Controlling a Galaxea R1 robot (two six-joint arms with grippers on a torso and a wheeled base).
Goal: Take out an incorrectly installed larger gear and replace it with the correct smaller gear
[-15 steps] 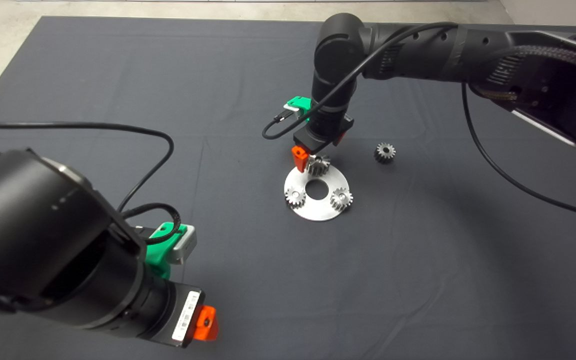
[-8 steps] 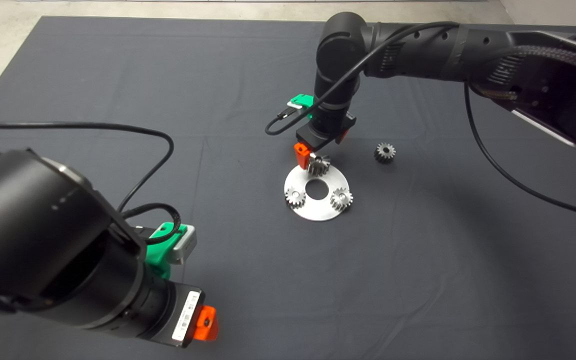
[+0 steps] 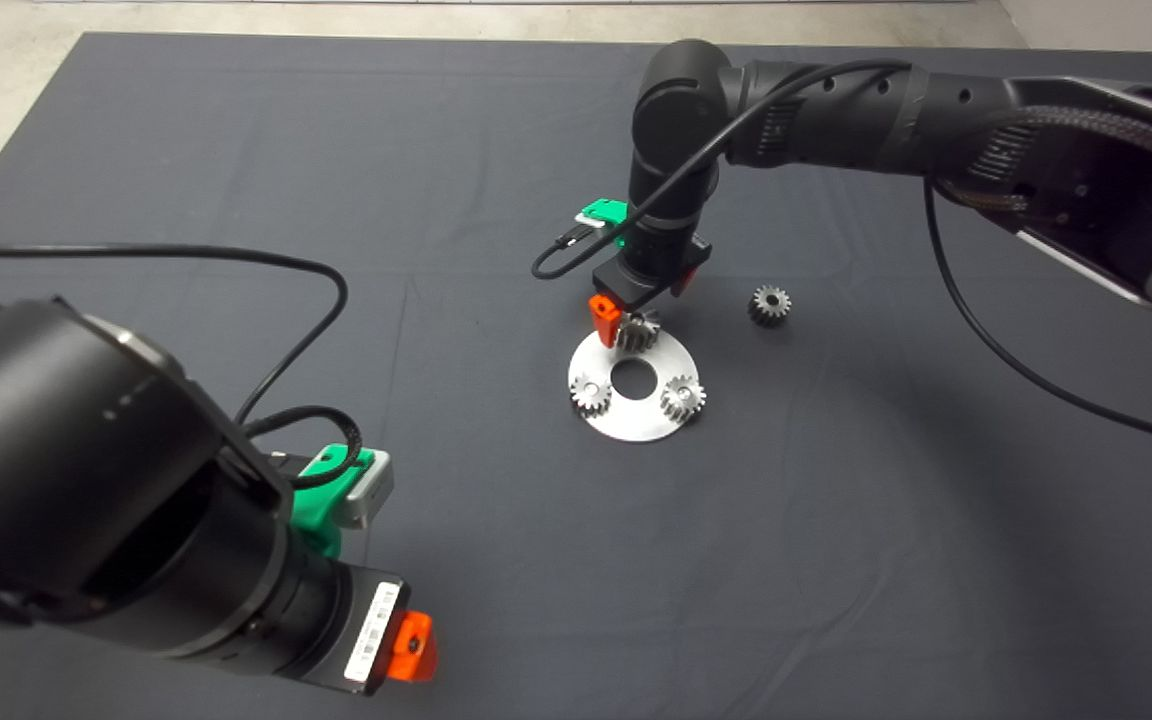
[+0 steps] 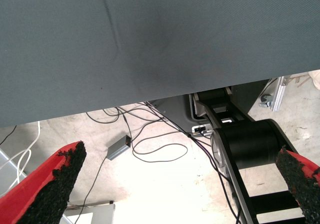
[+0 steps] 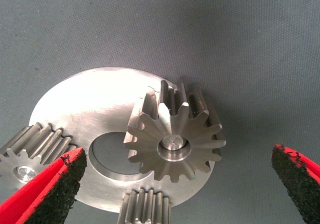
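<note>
The larger gear (image 3: 639, 330) (image 5: 172, 139), shiny with broad teeth, sits on a pin at the far side of the round steel plate (image 3: 636, 420) (image 5: 85, 108). My right gripper (image 3: 631, 318) (image 5: 177, 166) hangs directly over it, open, one finger on each side of the gear and not touching it. The smaller gear (image 3: 768, 304) lies loose on the mat to the right of the plate. My left gripper (image 3: 406, 650) (image 4: 182, 161) is parked at the lower left, open and holding nothing.
Two small fine-toothed gears (image 3: 591, 393) (image 3: 682, 397) sit on the near side of the plate, around its centre hole (image 3: 632, 375). The left wrist view shows the mat's edge (image 4: 150, 96), with cables and floor beyond.
My right gripper has come down a little and shifted slightly right over the larger gear. The gears, the plate and the left arm have not moved.
</note>
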